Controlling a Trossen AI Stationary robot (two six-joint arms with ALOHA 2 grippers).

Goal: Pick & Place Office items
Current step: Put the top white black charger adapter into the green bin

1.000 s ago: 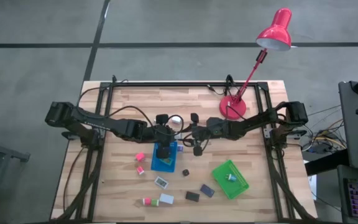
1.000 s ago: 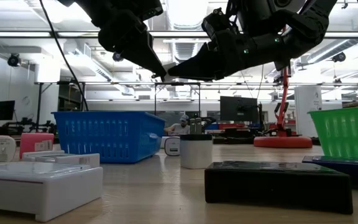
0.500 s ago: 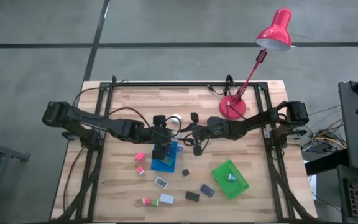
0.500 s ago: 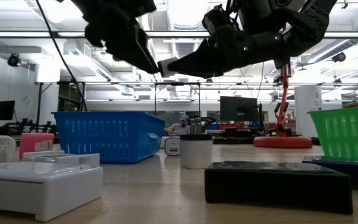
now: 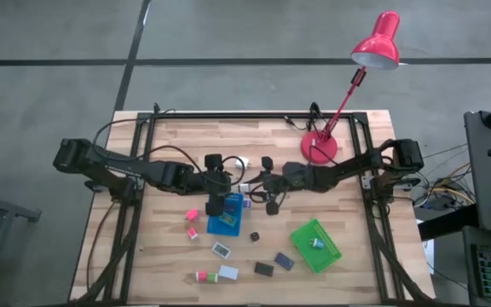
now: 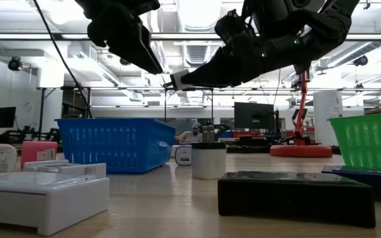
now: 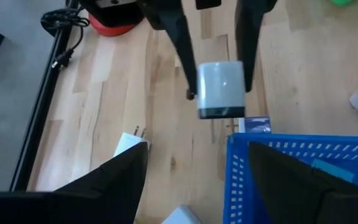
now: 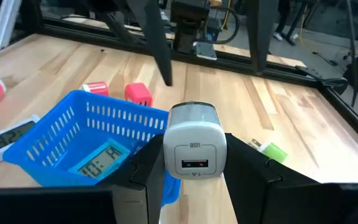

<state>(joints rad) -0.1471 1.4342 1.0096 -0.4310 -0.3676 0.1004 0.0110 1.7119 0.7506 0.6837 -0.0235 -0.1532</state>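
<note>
**Above the blue tray: a white charger held in mid-air**

At the table's left side, the left arm reaches toward the centre, and the left gripper (image 5: pixel 212 202) hangs over the far-left edge of the blue tray (image 5: pixel 225 223), its fingers spread wide with nothing between them. On the bare wood to the left of that tray sit two small pink blocks (image 5: pixel 192 215), and nearer the front edge lie a white clock-like box (image 5: pixel 221 250), a light blue box (image 5: pixel 228 273) and a small green-and-pink piece (image 5: pixel 201 276). A light blue display item (image 8: pixel 102 157) lies flat in the tray.

Just past the tray's far-right corner, the right gripper (image 8: pixel 192 163) clamps a white charger block (image 8: pixel 192 143) between its fingers, well clear of the table; its USB port faces the right wrist camera. In the low view the charger (image 6: pixel 175 80) hangs higher than the tray's rim.

Further right, a small black cylinder (image 5: pixel 254 234) stands alone, with a black box (image 5: pixel 264 269) and a navy box (image 5: pixel 285 261) near the front. The green tray (image 5: pixel 315 246) lies tilted on the right, holding one small item. A red desk lamp (image 5: pixel 320 147) stands at the back right.
</note>
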